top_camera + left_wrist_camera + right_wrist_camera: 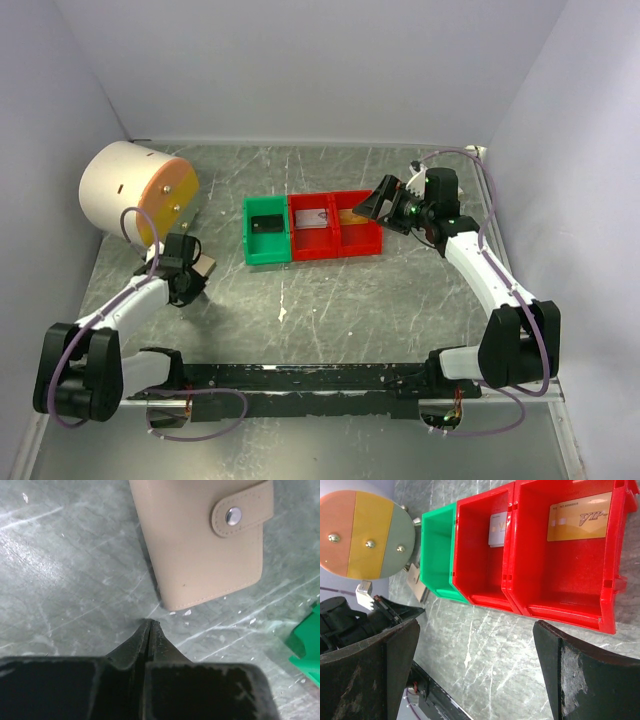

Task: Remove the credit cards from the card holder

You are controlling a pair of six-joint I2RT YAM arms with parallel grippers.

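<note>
The tan card holder (200,545) lies folded shut on the table, its snap tab (240,515) fastened. My left gripper (151,623) is shut and holds nothing, its tips just short of the holder's near corner. From above, the holder (206,268) shows beside that gripper (188,272). A gold card (580,516) lies in the right red bin (570,580). A silver-grey card (496,529) is in the middle red bin (480,575), and a dark card (267,224) in the green bin (250,245). My right gripper (476,630) stands open and empty near the red bins.
A white drum (120,185) with an orange, yellow and grey face (365,535) stands at the far left, close behind the left gripper. The three bins sit in a row mid-table. A black rail (300,378) runs along the near edge between the arm bases.
</note>
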